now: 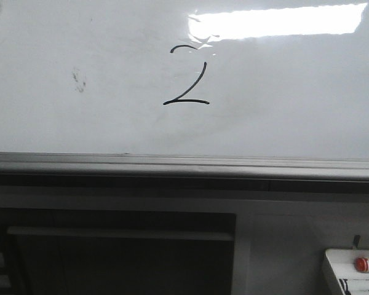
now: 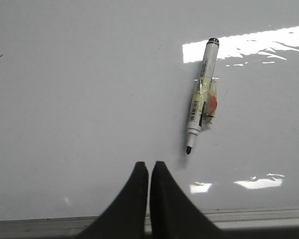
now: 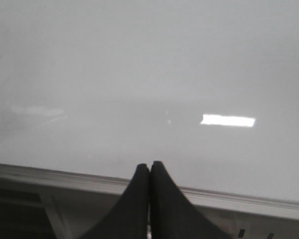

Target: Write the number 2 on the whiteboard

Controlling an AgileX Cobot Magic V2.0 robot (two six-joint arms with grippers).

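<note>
A thin black number 2 (image 1: 187,102) is drawn on the glossy whiteboard (image 1: 283,92), just left of a bright light reflection. Neither gripper shows in the front view. In the left wrist view, an uncapped white marker (image 2: 199,102) with yellowish tape and a red patch lies on the whiteboard (image 2: 65,99), its black tip pointing toward my left gripper (image 2: 149,164). That gripper is shut on nothing, a short way from the marker tip. In the right wrist view, my right gripper (image 3: 150,164) is shut and empty over the board's lower edge, with bare whiteboard (image 3: 139,74) beyond.
A grey metal rail (image 1: 184,165) runs along the board's lower edge. A faint dark smudge (image 1: 79,80) marks the board at the left. At the bottom right corner stands a small white tray (image 1: 332,261) holding a red-capped marker (image 1: 361,264).
</note>
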